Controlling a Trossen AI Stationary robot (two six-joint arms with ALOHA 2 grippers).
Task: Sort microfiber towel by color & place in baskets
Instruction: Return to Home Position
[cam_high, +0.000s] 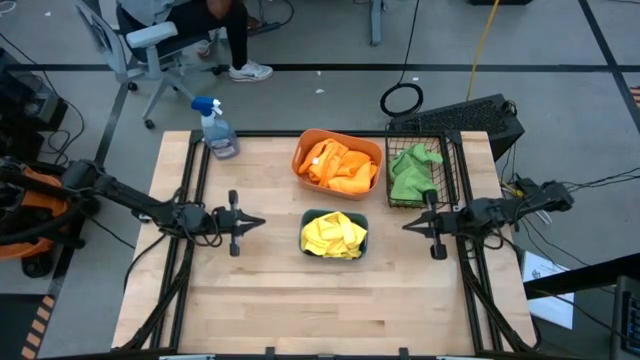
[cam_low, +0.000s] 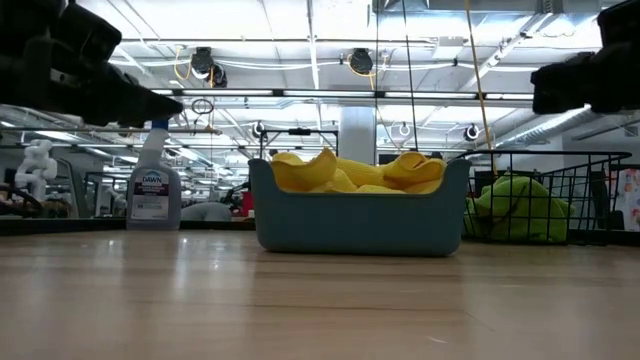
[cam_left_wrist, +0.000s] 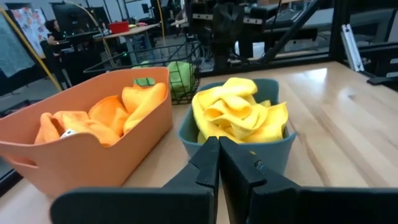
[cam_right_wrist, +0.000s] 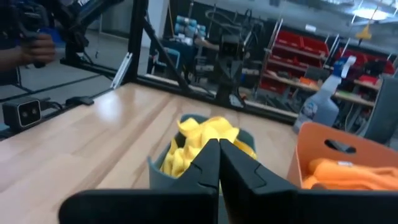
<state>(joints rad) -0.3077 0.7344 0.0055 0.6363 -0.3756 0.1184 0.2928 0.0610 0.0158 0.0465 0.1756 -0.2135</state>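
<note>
Jaws meet empty on left gripper and right gripper.

The wooden table carries an orange tub, teal tray, black wire basket and spray bottle.

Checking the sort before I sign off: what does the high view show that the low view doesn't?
Only the high view: the orange tub holding orange cloths, and the left claw and right claw shut, facing the teal tray from either side. Only the low view: the room's ceiling lights and the label on the spray bottle. Both: yellow cloths in the teal tray, a green cloth in the wire basket, the spray bottle, parts of both arms.
</note>
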